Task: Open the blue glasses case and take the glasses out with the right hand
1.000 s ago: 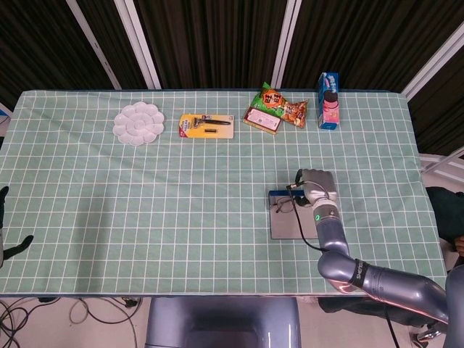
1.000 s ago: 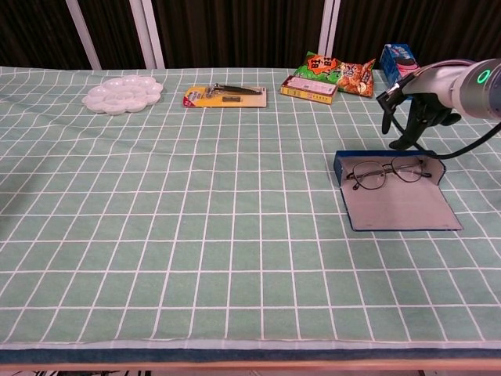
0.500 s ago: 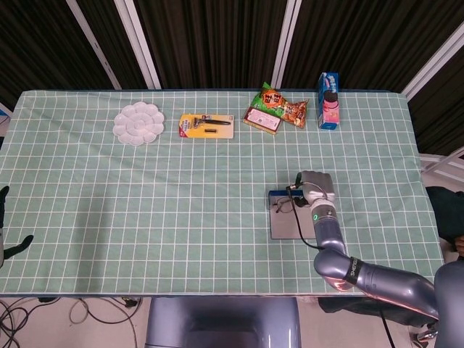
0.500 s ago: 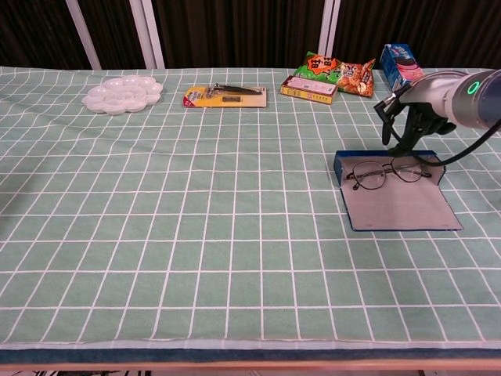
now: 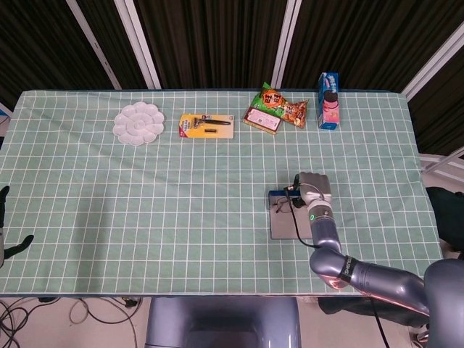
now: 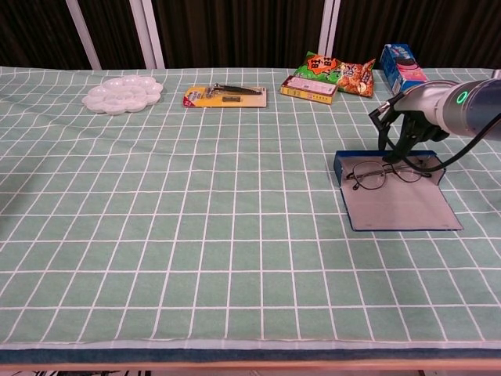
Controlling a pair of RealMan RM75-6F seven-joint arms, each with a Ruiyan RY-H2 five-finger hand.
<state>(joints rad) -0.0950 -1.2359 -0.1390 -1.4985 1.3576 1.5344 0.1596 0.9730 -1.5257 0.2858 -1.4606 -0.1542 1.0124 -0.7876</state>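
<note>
Right hand [image 6: 403, 141] over the open blue glasses case [image 6: 395, 205], toward the table's [image 5: 109, 217] right edge.
Chest view shows the glasses [image 6: 385, 174] whole, fingertips reaching down at them; the head view's wrist hides this. Grip: cannot tell. No writing legible.

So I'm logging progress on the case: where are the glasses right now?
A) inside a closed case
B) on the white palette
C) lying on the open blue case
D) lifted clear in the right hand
C: the glasses lie on the opened blue case, with the right hand above its far edge.
</note>
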